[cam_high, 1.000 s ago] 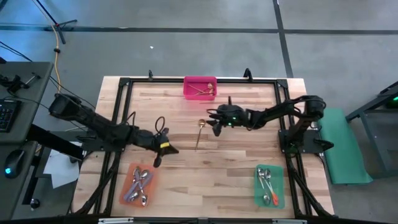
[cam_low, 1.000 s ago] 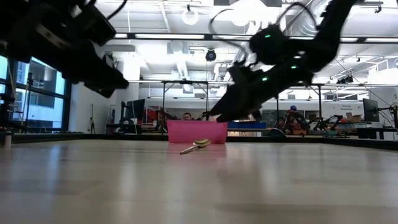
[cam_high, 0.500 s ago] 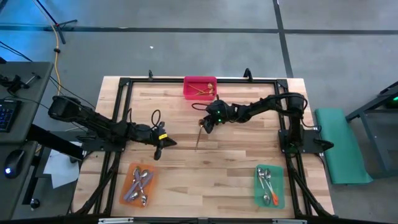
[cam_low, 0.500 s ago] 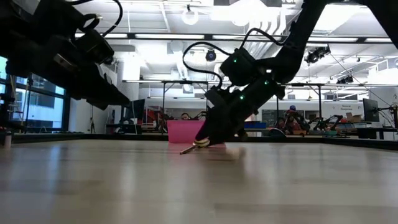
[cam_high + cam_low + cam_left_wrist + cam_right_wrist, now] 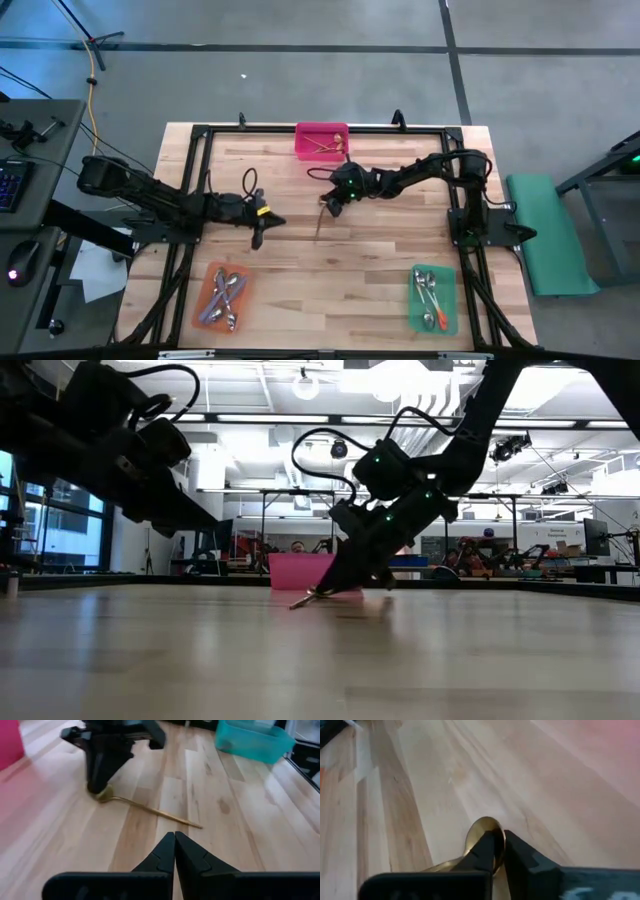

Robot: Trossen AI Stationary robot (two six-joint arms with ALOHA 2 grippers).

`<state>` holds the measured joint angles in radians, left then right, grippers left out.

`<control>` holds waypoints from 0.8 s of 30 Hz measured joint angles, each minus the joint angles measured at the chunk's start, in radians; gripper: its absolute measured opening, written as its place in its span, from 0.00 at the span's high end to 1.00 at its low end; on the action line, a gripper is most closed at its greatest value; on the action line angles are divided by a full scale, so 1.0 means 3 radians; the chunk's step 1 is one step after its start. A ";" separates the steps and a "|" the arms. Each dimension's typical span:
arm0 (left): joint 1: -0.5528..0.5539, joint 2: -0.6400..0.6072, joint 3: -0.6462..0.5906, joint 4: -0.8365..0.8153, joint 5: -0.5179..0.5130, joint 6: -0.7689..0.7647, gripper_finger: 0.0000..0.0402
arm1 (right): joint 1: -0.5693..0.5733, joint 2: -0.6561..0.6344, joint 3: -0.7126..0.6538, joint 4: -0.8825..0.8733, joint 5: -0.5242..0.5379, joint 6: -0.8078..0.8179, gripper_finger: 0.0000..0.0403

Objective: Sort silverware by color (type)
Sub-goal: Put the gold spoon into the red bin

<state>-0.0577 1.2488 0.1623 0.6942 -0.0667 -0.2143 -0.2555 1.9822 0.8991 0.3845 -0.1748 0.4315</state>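
Observation:
A slim gold spoon [image 5: 319, 222] lies on the wooden table near its middle, bowl [image 5: 104, 795] toward the far edge. My right gripper [image 5: 499, 840] reaches in from the table's right, slants down onto that bowl and is shut on it; it also shows in the high view [image 5: 328, 207] and the low view [image 5: 325, 588]. My left gripper [image 5: 175, 839] is shut on nothing and hovers left of the spoon [image 5: 258, 237], pointing toward it. My right gripper pinches the gold spoon's bowl [image 5: 485, 827] between its two fingertips. The fingers slant down from the table's right and far side. The spoon lies flat on the table, its handle [image 5: 160, 812] trailing toward the near edge.
A pink tray [image 5: 308, 150] with gold spoons stands at the far edge. An orange tray [image 5: 205, 290] with several spoons sits near left, and a green tray [image 5: 448, 300] with spoons near right. Bare wood lies between them.
My right gripper has moved left and down onto the gold spoon's bowl and has shut on it. The spoon has stayed on the table. My left gripper, still shut, has swung a little toward the far edge.

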 joint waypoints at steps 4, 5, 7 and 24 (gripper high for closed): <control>0.0043 0.0000 0.0001 -0.0001 -0.0041 -0.0026 0.94 | 0.0007 -0.0001 -0.0011 0.0134 -0.0026 -0.0010 0.96; 0.0047 0.0000 0.0007 -0.0010 -0.0075 -0.0013 0.93 | 0.0009 -0.0007 -0.0013 0.0192 0.0009 -0.0013 0.96; 0.0048 0.0000 0.0031 -0.0035 -0.0153 -0.0002 0.89 | 0.0027 -0.0048 -0.0013 0.0329 0.0140 0.0024 0.98; 0.0248 0.0656 0.0640 -0.0149 -0.0872 0.0309 0.62 | 0.0552 -0.0082 -0.0009 0.1543 0.1527 -0.0133 1.00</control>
<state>0.0166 1.4455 0.3543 0.6495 -0.3284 -0.1216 -0.0900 1.9575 0.8963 0.8473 0.2833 0.3916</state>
